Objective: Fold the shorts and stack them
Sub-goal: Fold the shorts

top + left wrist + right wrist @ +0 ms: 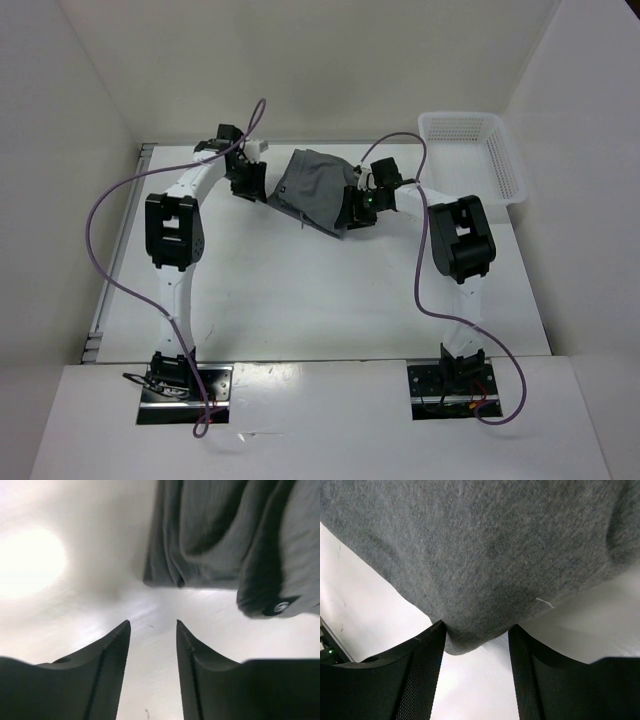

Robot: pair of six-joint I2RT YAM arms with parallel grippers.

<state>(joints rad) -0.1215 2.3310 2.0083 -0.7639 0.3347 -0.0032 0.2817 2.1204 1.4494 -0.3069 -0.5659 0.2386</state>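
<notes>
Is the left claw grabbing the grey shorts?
No, the left claw is open with only bare table between its fingers, and the shorts lie just ahead of it.

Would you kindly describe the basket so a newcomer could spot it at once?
Start at the white table, then go to its far right corner. The basket sits there: rigid white plastic mesh, unlike the crumpled grey shorts left of it.
</notes>
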